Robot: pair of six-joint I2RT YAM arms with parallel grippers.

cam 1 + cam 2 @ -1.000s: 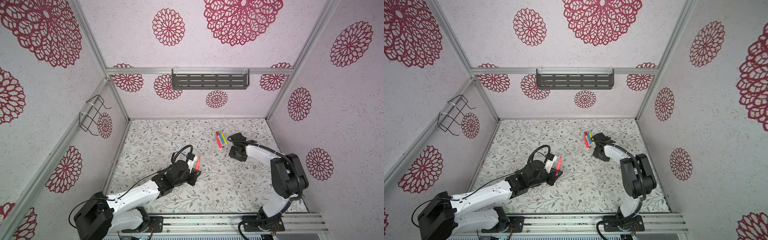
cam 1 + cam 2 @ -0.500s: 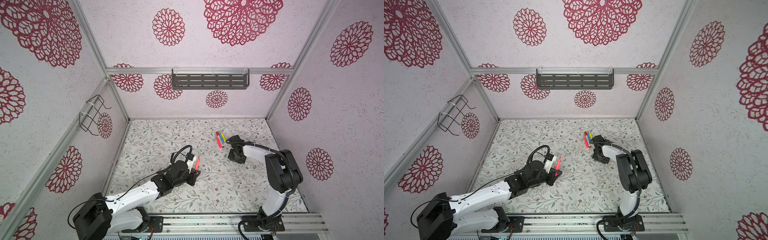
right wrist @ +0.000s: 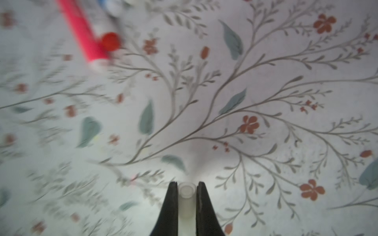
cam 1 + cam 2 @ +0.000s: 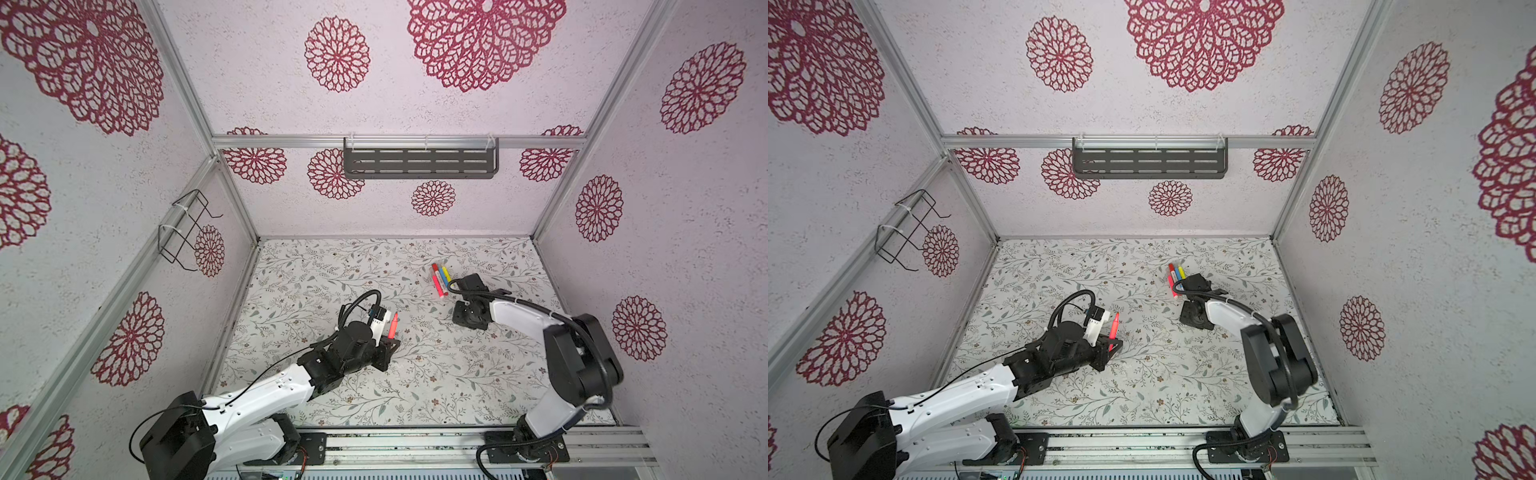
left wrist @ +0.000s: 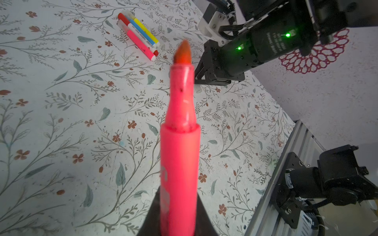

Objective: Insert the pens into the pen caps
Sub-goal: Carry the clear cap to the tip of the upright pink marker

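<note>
**Pen in one pincer, cap in the other, now they just need to line up**

So the left pincer (image 4: 390, 340) is clamped shut around the bottom end of a slim pinkish-red marker pen (image 5: 180, 143). The pen sticks up off the floral-print surface (image 4: 415, 386) around mid-scene, with its pointed tip bare. The right pincer (image 3: 185, 185) is pinched closed on a tiny clear plastic tube cap (image 3: 185, 196), low over the surface. In the right wrist view the cap's round end faces the print, and I can't tell if that's the open end.

The bit that matters: in both top views the cap sits to the right of the held pen, a touch farther back and well apart. From the left wrist view, the pen's long axis aims roughly at the right arm's pincer. The cap's axis points down though, so I reckon the right wrist has to tip it round to face the tip.

The other pens (image 4: 439, 279) (pink, white, blue, yellow) lie side by side near the middle of the table, just beyond the right pincer. There's a small red cap (image 5: 155, 52) right at the near end of the bunch.
</note>
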